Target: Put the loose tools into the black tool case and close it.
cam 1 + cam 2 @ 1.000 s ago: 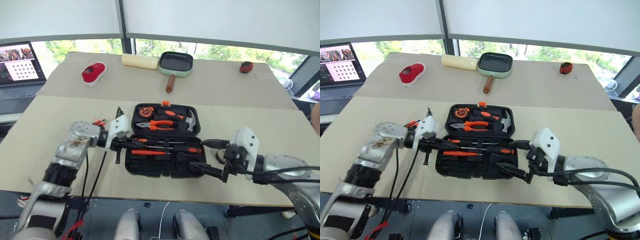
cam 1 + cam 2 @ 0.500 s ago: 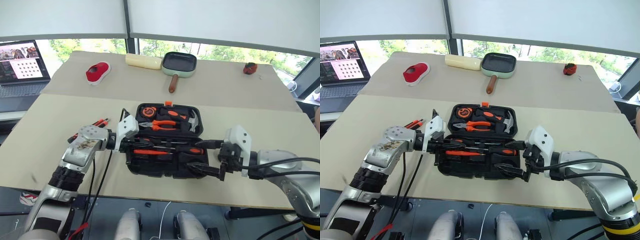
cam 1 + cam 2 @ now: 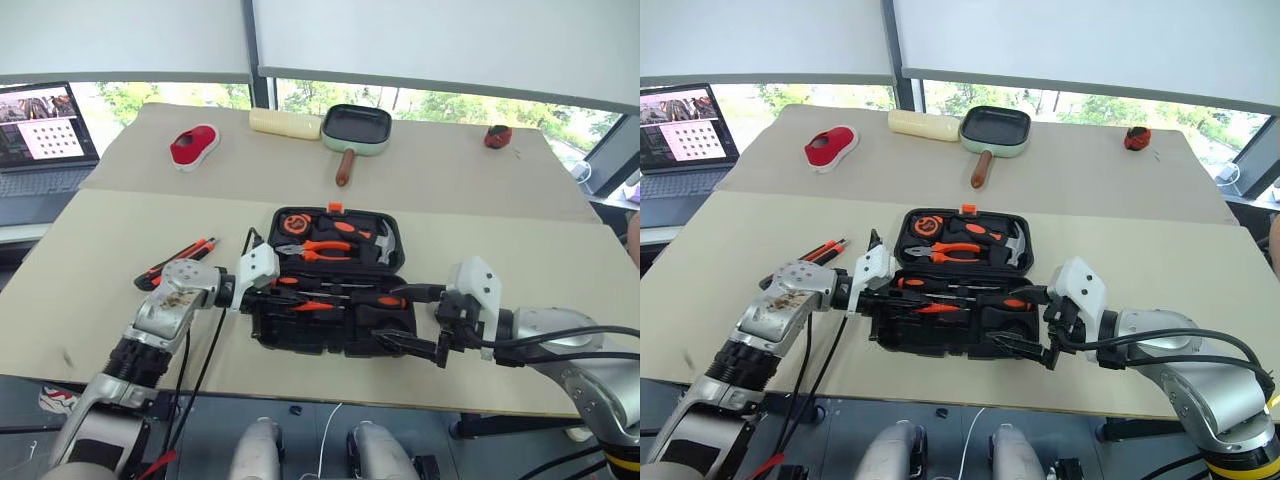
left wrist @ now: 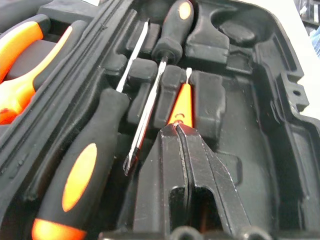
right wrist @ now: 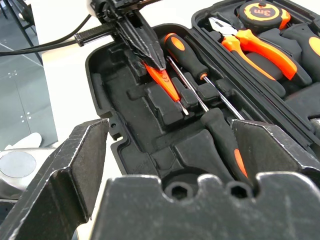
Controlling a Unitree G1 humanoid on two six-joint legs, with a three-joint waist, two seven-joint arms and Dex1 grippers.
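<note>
Overhead, the black tool case (image 3: 335, 285) is seen lying open between both claws on the table (image 3: 120, 240). Behind it a green-rimmed pan (image 3: 355, 128), a red object (image 3: 193, 146) and a laptop (image 3: 40, 135) are placed, well apart. An orange-black utility knife (image 3: 176, 263) is left on the table just behind the left gripper (image 3: 285, 298).

From the left wrist, the left gripper (image 4: 180, 132) is seen pressed together on the slim orange screwdriver (image 4: 181, 105), held over its recess. Two long screwdrivers (image 4: 95, 160) are lodged just beside it.

From the right wrist, the right gripper (image 5: 170, 150) is held wide apart at the case's near end, gripping nothing. "3m" can be read on the tape measure (image 5: 262, 11), near the pliers (image 5: 252, 45).
</note>
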